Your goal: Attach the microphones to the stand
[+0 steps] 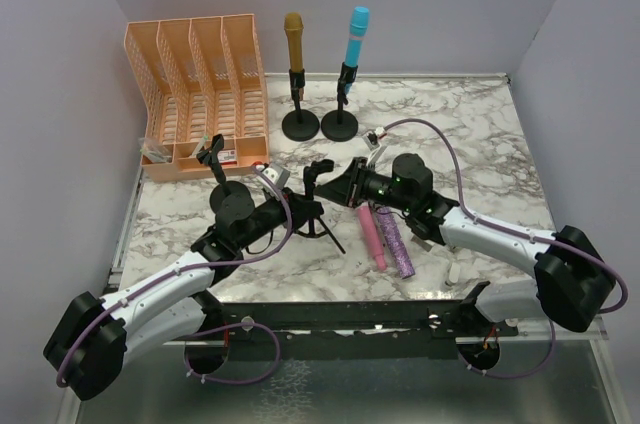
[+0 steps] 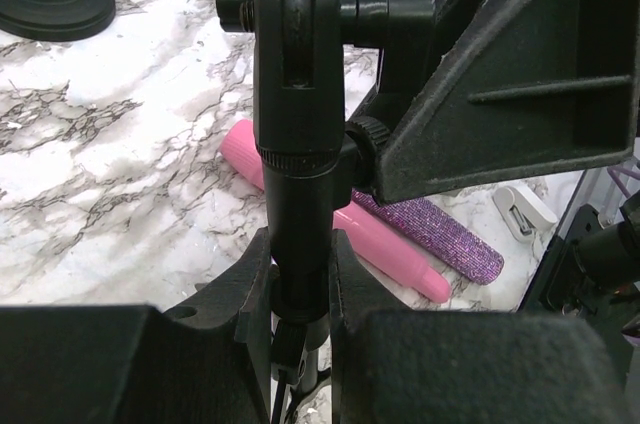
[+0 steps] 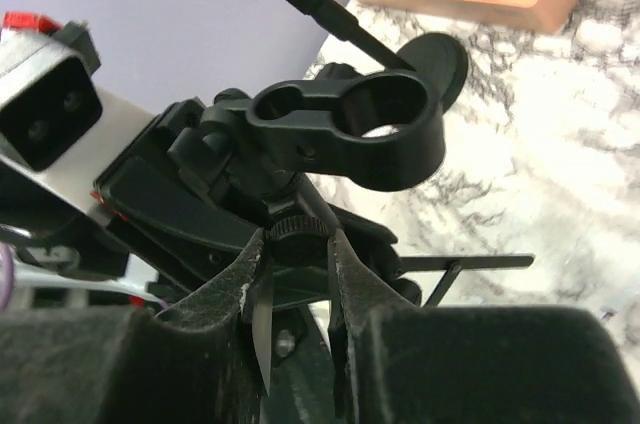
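Observation:
A black tripod stand [image 1: 318,206] with an empty clip [image 1: 318,172] stands mid-table. My left gripper [image 1: 290,206] is shut on its post [image 2: 300,194], the jaws on either side in the left wrist view [image 2: 300,274]. My right gripper [image 1: 345,184] is shut on the knurled collar [image 3: 298,232] just under the clip [image 3: 345,129]. The pink microphone [image 1: 372,234] and the glittery purple microphone [image 1: 395,241] lie side by side on the table to the right; both show in the left wrist view [image 2: 340,214] [image 2: 440,229]. The gold microphone [image 1: 293,39] and the cyan microphone [image 1: 355,39] stand upright in round-base stands at the back.
An orange file organizer [image 1: 200,94] stands at the back left with small white-and-red boxes [image 1: 225,154] in its front tray. Another round-base stand [image 1: 232,189] with an empty clip [image 1: 212,152] stands left of the tripod. A small box [image 1: 375,136] lies to the front right of my right gripper.

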Robot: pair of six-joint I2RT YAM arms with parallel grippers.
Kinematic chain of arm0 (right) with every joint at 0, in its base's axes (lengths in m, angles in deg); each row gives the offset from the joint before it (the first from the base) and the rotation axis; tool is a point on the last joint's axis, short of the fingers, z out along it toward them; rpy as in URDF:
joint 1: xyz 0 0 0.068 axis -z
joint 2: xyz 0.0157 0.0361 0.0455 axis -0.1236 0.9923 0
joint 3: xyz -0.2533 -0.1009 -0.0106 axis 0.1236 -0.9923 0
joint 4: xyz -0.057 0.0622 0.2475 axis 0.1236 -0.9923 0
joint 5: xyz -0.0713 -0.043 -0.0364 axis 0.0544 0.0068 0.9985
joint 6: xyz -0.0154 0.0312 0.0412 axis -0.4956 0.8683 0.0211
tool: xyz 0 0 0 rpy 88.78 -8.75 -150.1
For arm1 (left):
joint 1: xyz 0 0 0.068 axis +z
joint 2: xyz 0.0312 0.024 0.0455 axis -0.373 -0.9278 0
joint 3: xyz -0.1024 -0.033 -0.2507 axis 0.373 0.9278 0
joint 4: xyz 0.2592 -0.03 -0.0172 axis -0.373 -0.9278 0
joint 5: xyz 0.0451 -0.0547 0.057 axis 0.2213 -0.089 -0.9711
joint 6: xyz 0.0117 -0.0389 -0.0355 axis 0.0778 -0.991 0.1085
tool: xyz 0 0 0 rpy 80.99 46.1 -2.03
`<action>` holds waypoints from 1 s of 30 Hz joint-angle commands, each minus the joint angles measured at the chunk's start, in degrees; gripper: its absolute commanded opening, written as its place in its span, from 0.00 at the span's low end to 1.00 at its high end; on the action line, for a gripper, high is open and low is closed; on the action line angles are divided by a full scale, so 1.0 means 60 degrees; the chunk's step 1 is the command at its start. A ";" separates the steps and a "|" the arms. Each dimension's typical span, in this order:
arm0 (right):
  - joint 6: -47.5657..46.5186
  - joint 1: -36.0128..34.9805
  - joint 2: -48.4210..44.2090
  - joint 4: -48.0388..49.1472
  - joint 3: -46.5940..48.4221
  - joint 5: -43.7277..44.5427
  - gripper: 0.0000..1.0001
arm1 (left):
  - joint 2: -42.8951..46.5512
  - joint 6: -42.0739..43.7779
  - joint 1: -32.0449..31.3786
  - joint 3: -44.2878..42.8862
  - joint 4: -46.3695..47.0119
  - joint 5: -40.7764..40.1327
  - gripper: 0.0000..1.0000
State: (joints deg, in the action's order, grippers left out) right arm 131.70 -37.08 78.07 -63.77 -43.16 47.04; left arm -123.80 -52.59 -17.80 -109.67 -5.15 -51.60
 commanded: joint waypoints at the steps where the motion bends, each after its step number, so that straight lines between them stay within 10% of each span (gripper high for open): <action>1: -0.3811 -0.0004 -0.0291 0.1464 -0.0250 -0.1286 0.14 | 0.0206 -0.0215 -0.0033 -0.0556 0.0381 0.0483 0.00; 9: -0.8498 -0.0012 -0.0284 -0.0477 0.0443 -0.2194 0.13 | 0.0213 -0.0423 -0.0024 -0.0915 -0.0121 0.0768 0.00; 15: -0.5200 -0.0004 -0.0237 -0.1508 0.1164 0.0016 0.61 | 0.0259 -0.0219 -0.0021 -0.0849 -0.0141 0.0399 0.00; 21: -0.1456 0.0002 -0.0338 -0.2019 0.1096 0.0895 0.61 | 0.0351 -0.0026 -0.0021 -0.0781 -0.0140 0.0217 0.00; 30: -0.0533 0.0007 -0.0185 -0.0996 0.0844 0.0081 0.39 | 0.0498 0.0006 -0.0025 -0.0756 -0.0140 0.0235 0.00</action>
State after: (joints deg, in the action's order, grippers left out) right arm 124.18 -36.82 76.65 -72.38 -37.91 49.46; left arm -122.53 -53.03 -17.87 -112.44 -9.36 -50.31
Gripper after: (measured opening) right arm 0.456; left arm 0.189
